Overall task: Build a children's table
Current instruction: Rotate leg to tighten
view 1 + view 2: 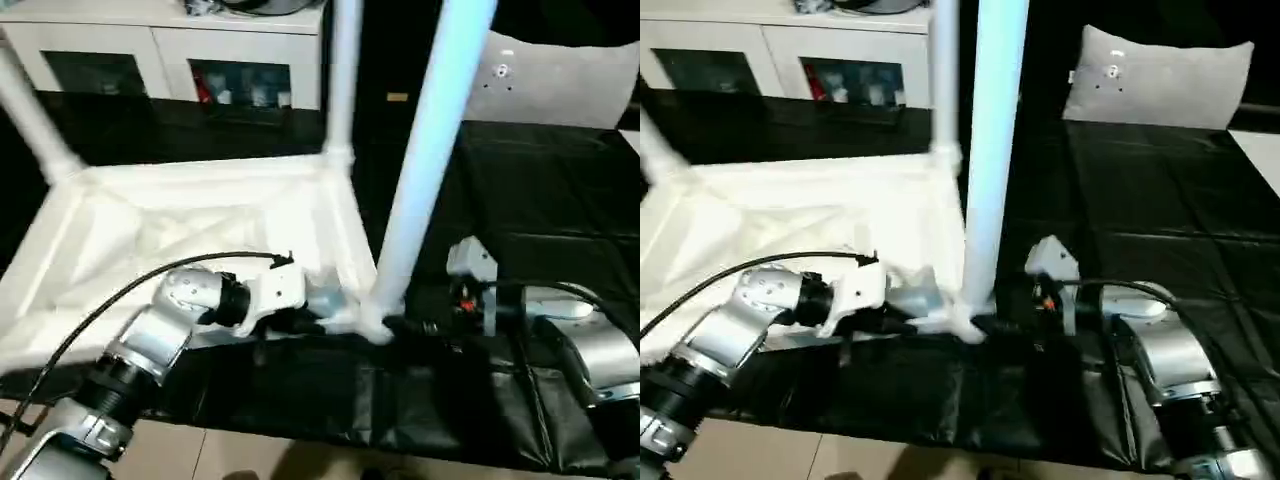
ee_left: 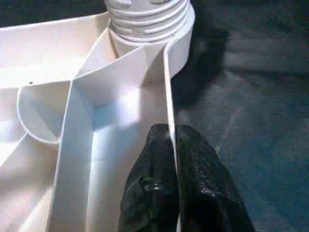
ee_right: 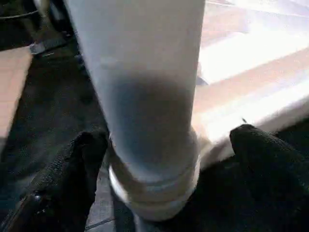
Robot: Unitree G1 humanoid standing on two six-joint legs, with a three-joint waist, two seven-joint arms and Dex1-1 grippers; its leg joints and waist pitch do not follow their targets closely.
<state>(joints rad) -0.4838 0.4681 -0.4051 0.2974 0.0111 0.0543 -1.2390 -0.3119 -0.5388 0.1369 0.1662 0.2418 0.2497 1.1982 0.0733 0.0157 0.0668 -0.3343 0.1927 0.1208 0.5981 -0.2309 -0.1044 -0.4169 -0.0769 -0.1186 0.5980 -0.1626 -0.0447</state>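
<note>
Indoor workroom or lab. A black-covered tabletop [image 1: 540,200] stands before a white cabinet [image 1: 160,50] with glass doors.

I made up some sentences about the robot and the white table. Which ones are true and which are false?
1. The table top lies upside down on the black cover. True.
2. The left gripper's fingers are wide open. False: they are shut on the table's side wall.
3. The near leg stands upright in a corner socket. True.
4. The right gripper squeezes that leg. False: its fingers stand open, one on either side of the leg's base.
5. All the legs lie flat on the cover. False: three legs stand upright in corner sockets.
</note>
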